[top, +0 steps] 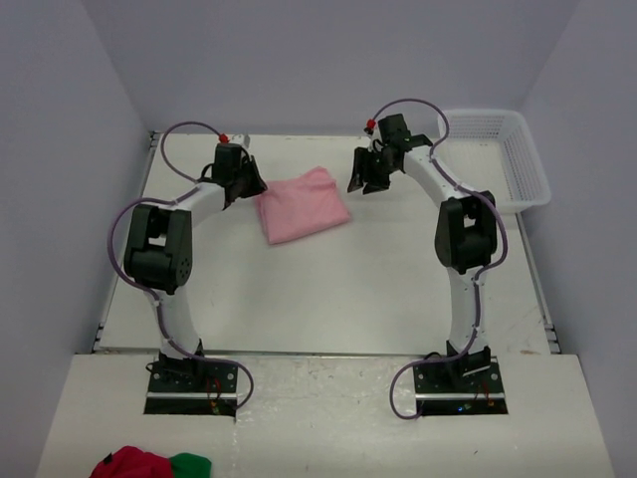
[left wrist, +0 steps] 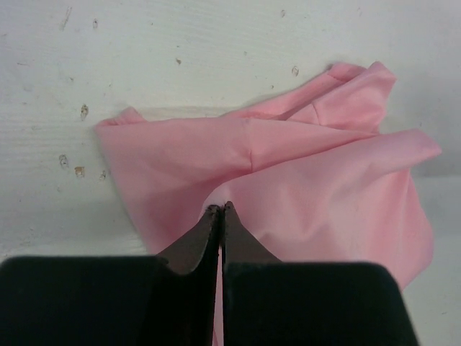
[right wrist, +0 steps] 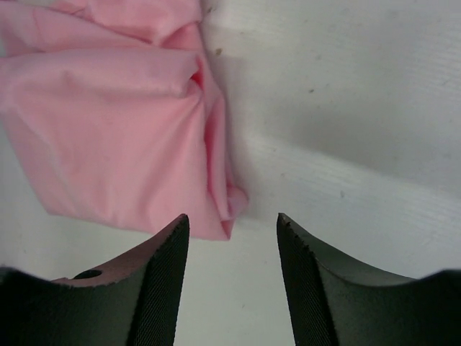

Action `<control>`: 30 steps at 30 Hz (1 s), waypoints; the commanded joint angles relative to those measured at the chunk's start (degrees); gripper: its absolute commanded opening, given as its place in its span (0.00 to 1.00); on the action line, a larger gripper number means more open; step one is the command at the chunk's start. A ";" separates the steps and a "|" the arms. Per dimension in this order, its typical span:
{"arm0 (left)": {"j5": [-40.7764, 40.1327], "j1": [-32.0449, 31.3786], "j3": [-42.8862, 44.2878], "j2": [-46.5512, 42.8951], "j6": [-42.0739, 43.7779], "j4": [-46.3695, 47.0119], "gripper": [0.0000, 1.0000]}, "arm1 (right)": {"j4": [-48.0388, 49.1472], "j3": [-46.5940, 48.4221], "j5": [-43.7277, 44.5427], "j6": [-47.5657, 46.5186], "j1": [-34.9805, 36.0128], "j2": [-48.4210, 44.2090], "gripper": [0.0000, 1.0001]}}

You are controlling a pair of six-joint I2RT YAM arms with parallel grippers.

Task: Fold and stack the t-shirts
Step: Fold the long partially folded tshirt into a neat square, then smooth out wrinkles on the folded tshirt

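One light pink t-shirt (top: 302,204) lies folded into a rough rectangle on the white table, at the back centre. My left gripper (top: 242,187) is at its left edge. In the left wrist view the left gripper (left wrist: 220,207) has its jaws pressed together on a fold of the pink t-shirt (left wrist: 310,180), which spreads out beyond and under it. My right gripper (top: 366,184) is open and empty, just right of the shirt. In the right wrist view the right gripper (right wrist: 232,220) hangs over bare table by the t-shirt's (right wrist: 108,122) corner.
A white plastic basket (top: 503,164) stands at the back right corner of the table. A red and green bundle of cloth (top: 149,463) lies on the near ledge at the bottom left. Grey walls close in the table on three sides.
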 commanded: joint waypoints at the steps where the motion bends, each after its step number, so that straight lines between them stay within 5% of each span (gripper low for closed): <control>1: 2.58 -0.76 -1.03 -2.62 -0.18 3.09 0.00 | 4.15 -3.07 -4.31 -0.34 2.28 -8.37 0.52; 3: 2.49 -1.47 -1.65 -2.45 -0.18 3.18 0.00 | 2.76 -1.59 -6.23 -0.17 2.90 -7.77 0.47; 4: 2.49 -1.64 -2.00 -2.45 -0.18 3.19 0.00 | 1.62 -0.19 -7.29 -0.08 3.08 -6.54 0.20; 5: 2.49 -1.73 -2.27 -2.45 -0.27 3.19 0.00 | 1.52 0.35 -9.47 0.10 3.26 -5.92 0.03; 6: 2.49 -1.82 -2.44 -2.54 -0.35 3.27 0.00 | 1.00 1.14 -10.10 0.88 3.69 -5.13 0.00; 13: 2.67 -2.00 -3.06 -2.62 -1.05 2.57 0.02 | 0.20 5.89 -18.19 3.87 5.37 1.90 0.00; 14: 1.45 -2.00 -3.49 -2.97 -1.23 2.66 0.29 | 0.55 6.24 -18.72 4.14 5.45 3.30 0.00; 17: -0.67 -2.17 -5.86 -5.43 -1.23 3.79 0.64 | 0.21 8.96 -23.01 4.93 5.54 7.07 0.00; 23: -1.63 -2.35 -7.45 -8.68 -0.97 4.06 0.79 | -0.76 12.75 -25.85 7.13 5.63 12.27 0.00; 30: -4.62 -6.30 -11.93 -15.71 -1.67 4.15 0.76 | -2.18 8.03 -22.24 8.44 5.81 12.37 0.00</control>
